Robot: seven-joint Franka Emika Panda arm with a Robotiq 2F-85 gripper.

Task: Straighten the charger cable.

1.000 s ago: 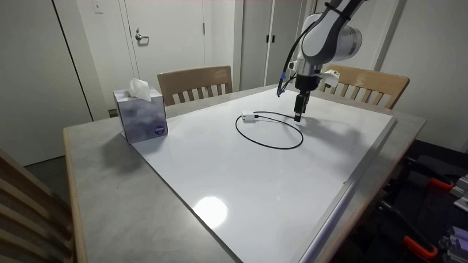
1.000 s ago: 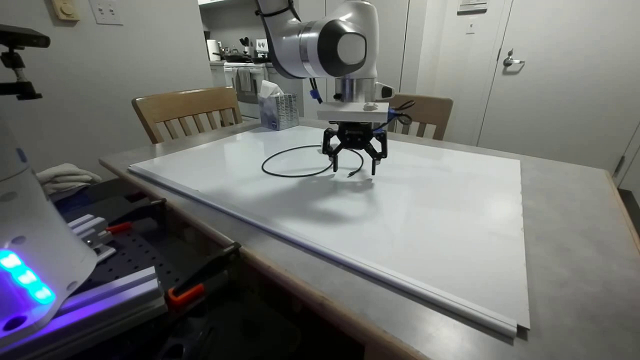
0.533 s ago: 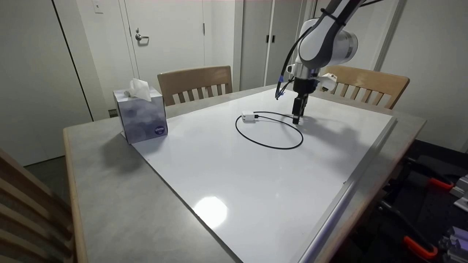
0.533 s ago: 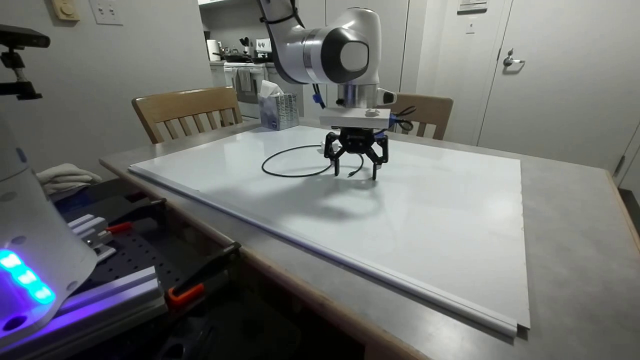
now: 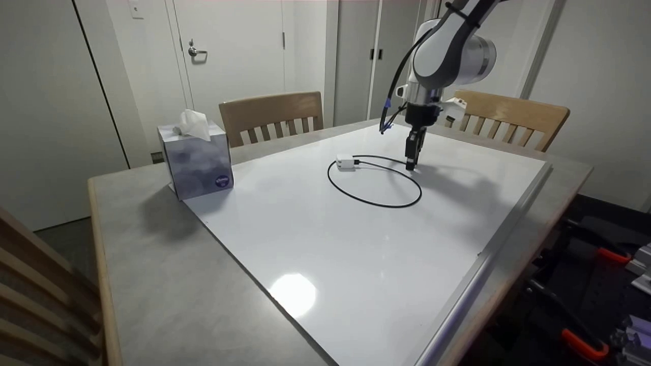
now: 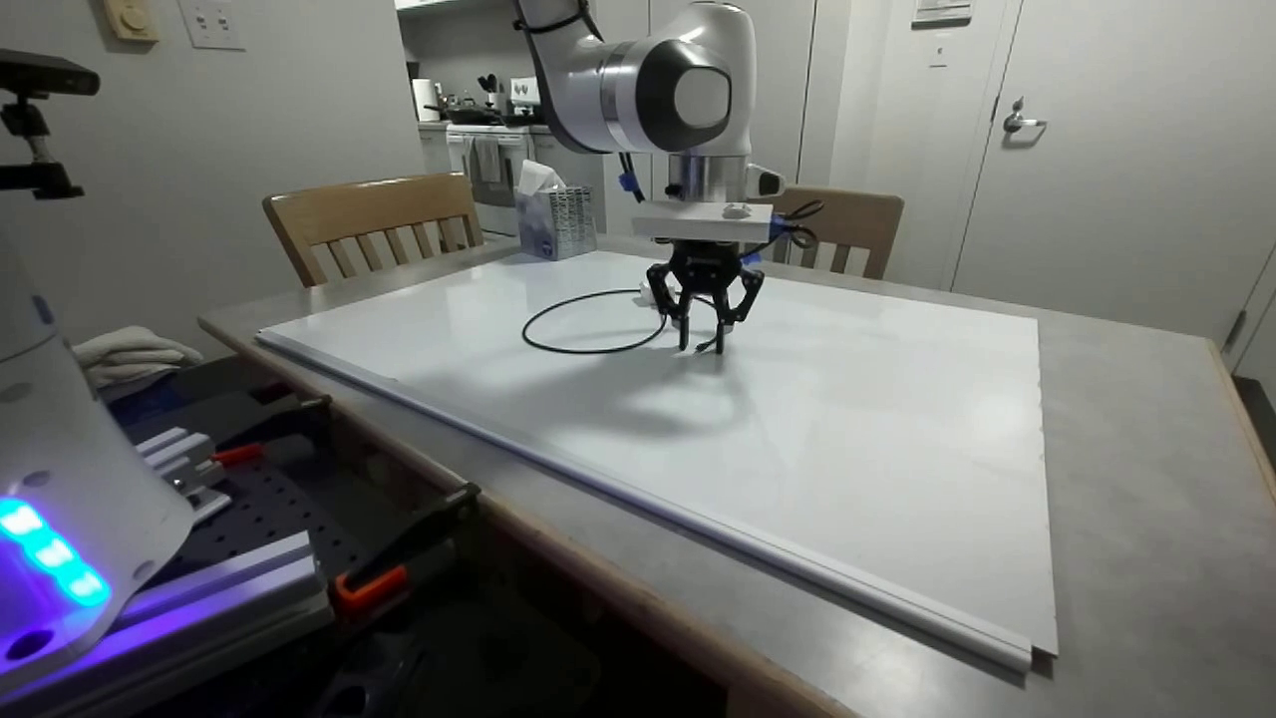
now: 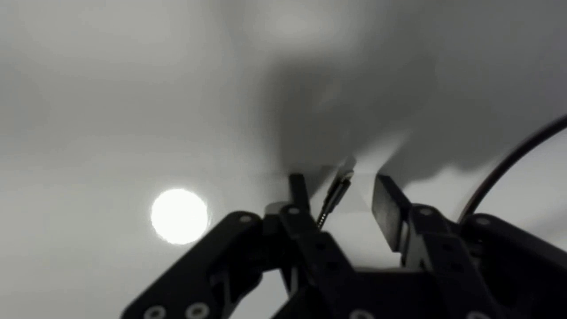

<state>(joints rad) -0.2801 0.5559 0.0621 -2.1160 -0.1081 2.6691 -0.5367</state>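
A black charger cable (image 5: 389, 206) is curled in a wide loop on a glossy whiteboard (image 5: 325, 244), one end fitted to a white power adapter (image 5: 345, 162). A two-finger gripper (image 6: 702, 342) is pointed downward at the cord's free end in both exterior views, its tips close to the board; whether they are touching it cannot be told. In the wrist view, the small connector (image 7: 337, 190) at that end is framed between the parted fingers, which are set a modest gap apart, with board visible on either side of the connector's tip; one finger's flat inner pad (image 7: 386, 215) is turned toward it.

The whiteboard, edged along one side by a metallic tray rail (image 6: 847, 588), is laid across a gray-topped table (image 5: 168, 284), and a round spot of glare (image 5: 293, 295) is reflected in its surface. A tissue box (image 5: 198, 162) is stood at one corner, a white tissue drawn up from its top. Wooden slat-back chairs (image 5: 272, 108) are placed around the table. In an exterior view, the robot's base (image 6: 80, 469) is lit by blue lights, with orange-handled clamps (image 6: 371, 590) seen nearby and a white stove (image 6: 508, 152) glimpsed in the background.
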